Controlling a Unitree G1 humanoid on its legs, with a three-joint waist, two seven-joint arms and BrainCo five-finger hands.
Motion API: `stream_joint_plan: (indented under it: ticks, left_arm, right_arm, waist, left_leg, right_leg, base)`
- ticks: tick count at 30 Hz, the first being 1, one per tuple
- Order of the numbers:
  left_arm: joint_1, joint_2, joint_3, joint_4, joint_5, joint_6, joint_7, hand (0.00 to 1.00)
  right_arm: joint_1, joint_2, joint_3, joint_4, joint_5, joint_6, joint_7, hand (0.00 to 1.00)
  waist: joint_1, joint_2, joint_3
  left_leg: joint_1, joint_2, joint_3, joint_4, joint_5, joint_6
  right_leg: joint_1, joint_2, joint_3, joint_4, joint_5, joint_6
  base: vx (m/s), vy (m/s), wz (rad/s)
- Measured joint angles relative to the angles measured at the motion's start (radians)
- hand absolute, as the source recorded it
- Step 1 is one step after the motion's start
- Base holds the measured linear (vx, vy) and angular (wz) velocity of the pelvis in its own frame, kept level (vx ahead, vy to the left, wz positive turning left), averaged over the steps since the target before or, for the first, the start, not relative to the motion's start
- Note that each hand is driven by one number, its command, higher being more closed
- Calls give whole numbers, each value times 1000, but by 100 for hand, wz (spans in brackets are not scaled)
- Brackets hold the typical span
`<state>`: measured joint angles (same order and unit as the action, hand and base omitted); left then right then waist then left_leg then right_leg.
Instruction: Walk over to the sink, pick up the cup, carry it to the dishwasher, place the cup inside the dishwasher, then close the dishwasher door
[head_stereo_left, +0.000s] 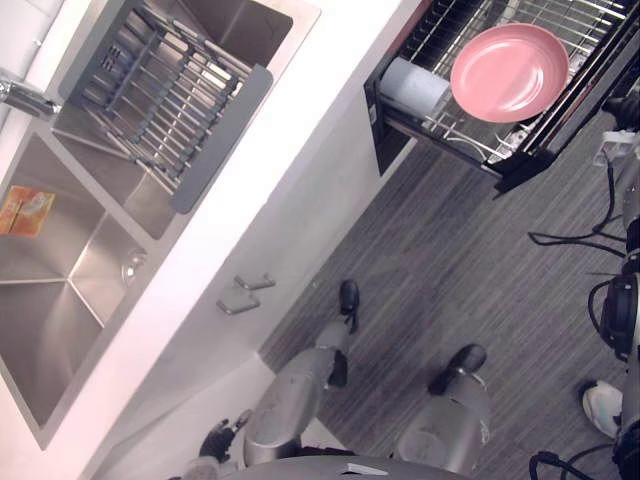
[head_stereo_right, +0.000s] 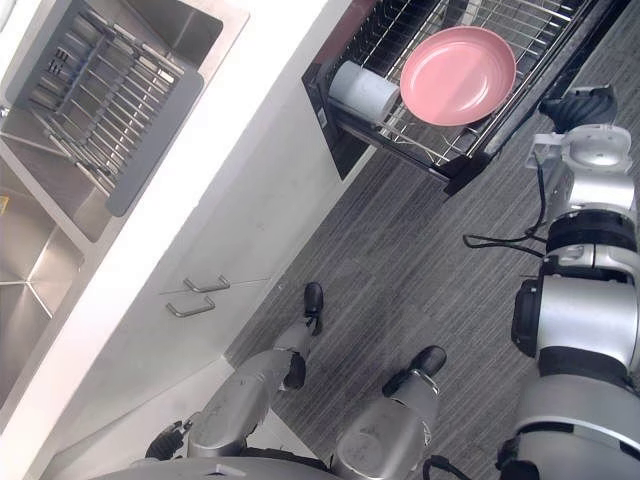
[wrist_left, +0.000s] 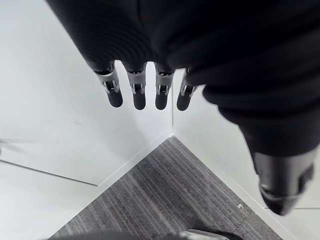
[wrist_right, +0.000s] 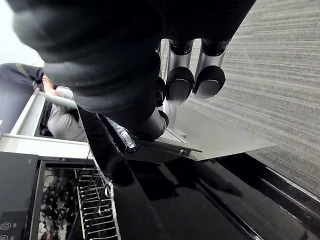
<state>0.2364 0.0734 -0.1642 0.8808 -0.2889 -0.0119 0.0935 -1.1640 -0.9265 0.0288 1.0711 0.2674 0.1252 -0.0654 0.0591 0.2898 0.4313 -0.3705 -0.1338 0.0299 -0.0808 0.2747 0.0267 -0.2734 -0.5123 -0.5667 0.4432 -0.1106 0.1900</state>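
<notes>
A white cup (head_stereo_left: 413, 88) lies on its side in the pulled-out wire rack (head_stereo_right: 420, 140) of the open dishwasher, next to a pink plate (head_stereo_left: 509, 72). My right hand (head_stereo_right: 578, 103) hangs by the outer edge of the black dishwasher door (wrist_right: 210, 205). Its fingers (wrist_right: 180, 80) are curled and hold nothing. Down at the lower left, my left hand (head_stereo_left: 216, 440) hangs beside the white cabinet front. Straight fingers (wrist_left: 139, 92) point at the floor corner, empty.
The steel double sink (head_stereo_left: 60, 300) holds an orange label (head_stereo_left: 25, 210), with a grey drying rack (head_stereo_left: 170, 95) across its far basin. Two cabinet handles (head_stereo_left: 245, 292) stick out below the counter. A person's white shoe (head_stereo_left: 603, 405) stands on the grey floor (head_stereo_left: 440, 260).
</notes>
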Motion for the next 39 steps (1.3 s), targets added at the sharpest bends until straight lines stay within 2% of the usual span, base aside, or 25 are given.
stream_joint_plan:
  ticks: [4,8,11,15,17,20,22,24,26,27,28,29,36,38,39]
  left_arm:
    - [52,-1,-22,9,30,2,-15,0]
    - [75,-6,-43,38,57,2,-22,0]
    - [75,-6,-52,40,64,-9,-35,0]
    - [76,-4,-66,40,99,-16,-43,0]
    - [79,-4,-74,40,115,-23,-58,0]
    - [89,-4,-74,40,138,-37,-64,0]
    - [100,-4,-74,39,146,-45,-74,0]
    - [110,-4,-74,37,169,-53,-81,0]
    - [110,-4,-74,37,177,-54,-86,0]
    - [111,-4,-73,37,183,-59,-88,0]
    - [112,-3,-73,37,187,-61,-90,0]
    - [113,-3,-73,38,195,-63,-96,0]
    - [112,15,-70,37,213,-97,-103,0]
    - [110,20,-50,37,211,-110,-110,0]
    - [109,20,-38,35,207,-114,-113,0]
  right_arm:
    - [-10,-25,42,12,-40,8,2,100]
    - [-35,-29,83,12,-40,8,2,100]
    - [-67,-24,120,12,-41,8,4,100]
    - [-121,-12,155,12,-60,7,20,100]
    - [-151,-9,156,12,-61,2,33,100]
    - [-177,9,157,12,-56,-16,45,100]
    - [-188,22,168,12,33,-15,115,100]
    - [-190,31,175,10,143,-14,250,100]
    - [-192,55,172,-1,202,-22,327,100]
    - [-199,85,151,-3,249,-43,377,100]
    - [-196,88,140,3,256,-46,387,100]
    - [-195,85,132,3,259,-59,402,0]
    - [-174,109,51,0,315,-149,431,0]
    - [-129,140,4,-10,316,-190,427,0]
    - [-110,141,-7,-19,316,-194,426,0]
  waist:
    - [4,17,-13]
    - [25,48,-36]
    - [39,60,-46]
    - [63,66,-50]
    - [92,67,-51]
    - [105,71,-54]
    - [114,71,-54]
    - [130,72,-55]
    - [135,72,-55]
    - [139,74,-57]
    - [139,74,-57]
    - [139,74,-57]
    - [142,73,-56]
    - [138,69,-53]
    - [138,61,-47]
  left_leg:
    - [-3,-15,-43,-5,2,-6]
    - [-13,-21,-85,-5,12,-18]
    - [-19,-30,-113,-5,22,-18]
    - [-32,-36,-142,0,38,-16]
    - [-31,-45,-150,1,40,-19]
    - [-32,-52,-168,1,44,-23]
    - [-28,-54,-170,1,48,-29]
    - [-23,-56,-174,1,49,-31]
    - [-22,-56,-179,1,50,-31]
    - [-21,-55,-186,1,50,-31]
    - [-19,-55,-189,1,50,-31]
    - [-19,-53,-192,1,50,-31]
    - [-14,-26,-190,1,41,-41]
    - [-1,-11,-183,1,39,-43]
    - [4,-8,-181,1,39,-44]
  right_leg:
    - [2,-30,-28,61,-44,16]
    - [0,-45,-56,110,-79,18]
    - [0,-65,-82,159,-114,17]
    - [-4,-83,-112,206,-145,16]
    - [-6,-98,-113,233,-168,13]
    - [6,-106,-130,244,-185,12]
    - [16,-106,-135,242,-190,9]
    - [29,-105,-141,239,-195,9]
    - [33,-104,-146,239,-198,10]
    - [40,-103,-155,239,-202,5]
    - [44,-101,-158,237,-203,3]
    - [46,-97,-159,236,-204,2]
    - [50,-65,-155,224,-201,1]
    - [66,-45,-154,200,-190,-3]
    - [71,-39,-154,193,-185,0]
  base:
    - [-67,-83,30]
    - [-63,-103,21]
    - [-39,-127,31]
    - [-13,-144,29]
    - [-11,-137,19]
    - [-11,-131,22]
    - [-13,-97,13]
    - [-23,-77,8]
    - [-42,-78,8]
    - [-54,-82,10]
    - [-65,-71,8]
    - [-52,-36,2]
    - [-72,-45,-5]
    - [-33,-76,-13]
    - [-10,-86,-14]
